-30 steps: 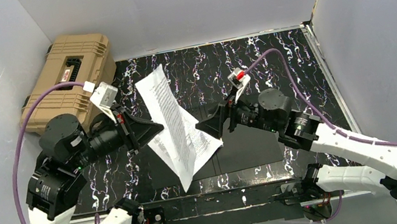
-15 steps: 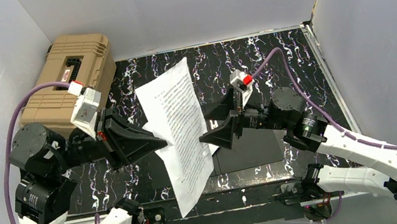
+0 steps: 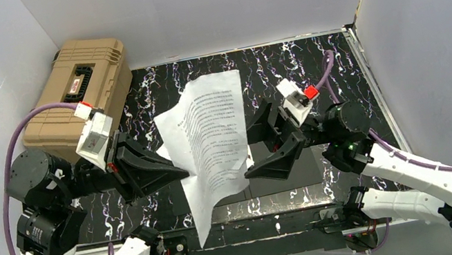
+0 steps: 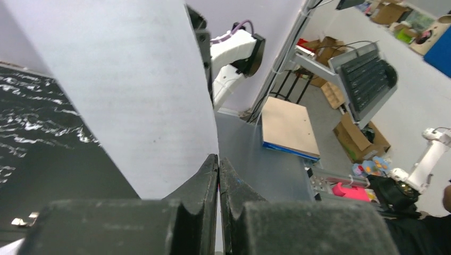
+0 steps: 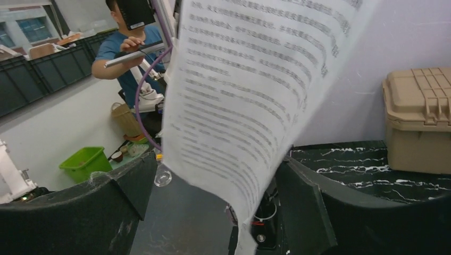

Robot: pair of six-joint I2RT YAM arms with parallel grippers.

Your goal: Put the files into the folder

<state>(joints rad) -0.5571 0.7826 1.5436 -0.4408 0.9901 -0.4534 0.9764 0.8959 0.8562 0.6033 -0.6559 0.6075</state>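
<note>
The files [image 3: 214,133] are white printed sheets held up in the air over the middle of the table, curling and hanging down toward the near edge. My left gripper [image 3: 184,172] is shut on their left edge; in the left wrist view the jaws [image 4: 218,159] are pressed together on the white sheet [image 4: 122,90]. My right gripper [image 3: 249,157] is wide open at the sheets' right edge. In the right wrist view the printed sheet [image 5: 239,106] hangs between its spread fingers [image 5: 217,162], touching neither. The folder [image 3: 312,174] shows only as a flat black panel on the table under the right gripper.
A tan ribbed hard case [image 3: 80,90] stands at the back left against the wall, also in the right wrist view [image 5: 417,125]. Grey walls enclose the black marbled table [image 3: 309,60] on three sides.
My left gripper has lifted the sheets and turned them face up toward the camera. My right gripper has stayed wide open and moved up, its fingers now on either side of the sheets' right edge.
</note>
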